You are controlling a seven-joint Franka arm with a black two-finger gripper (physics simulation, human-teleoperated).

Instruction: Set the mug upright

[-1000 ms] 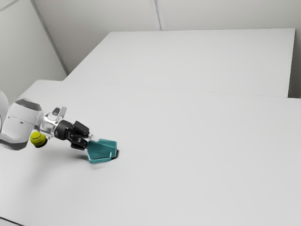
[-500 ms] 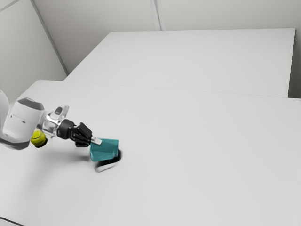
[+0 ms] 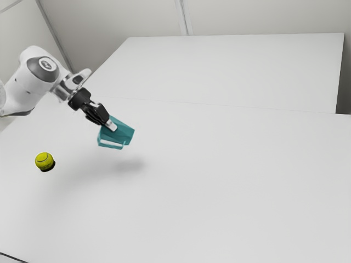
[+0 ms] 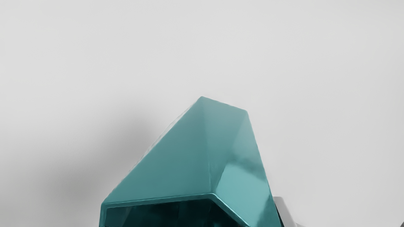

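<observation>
Black on the body, pale at the fingertips: inspected first, the claw (image 3: 111, 125). Found closed on the mug (image 3: 122, 132), with one pale finger (image 4: 283, 206) against the outside of the wall in the wrist view. Cannot tell the exact width between the fingers, the other being hidden. Pointed obliquely downward, toward the exterior view's right.

Next, the mug: teal, flat-sided, faceted. Held in the air above the bench (image 3: 230, 181), clear of the surface. Tilted, with the mouth toward the claw's side and the base directed away. Dark inside, as seen through the mouth in the wrist view. Handle (image 3: 111, 147) noted as an open loop along the lower side in the exterior view. Soft shadow (image 3: 129, 164) recorded on the bench below.

Behind the claw, a white arm (image 3: 27, 85) with grey joint covers, reaching in from the exterior view's left.

On the bench, toward the exterior view's left and apart from the mug, a yellow-green ball (image 3: 44, 160) with its own small dark shadow alongside.

Farther out, beyond the bench, another flat white surface (image 3: 230, 66), then a pale wall (image 3: 263, 16) with a vertical strip (image 3: 184, 19). At the exterior view's lower left corner, a thin dark line (image 3: 13, 257).
</observation>
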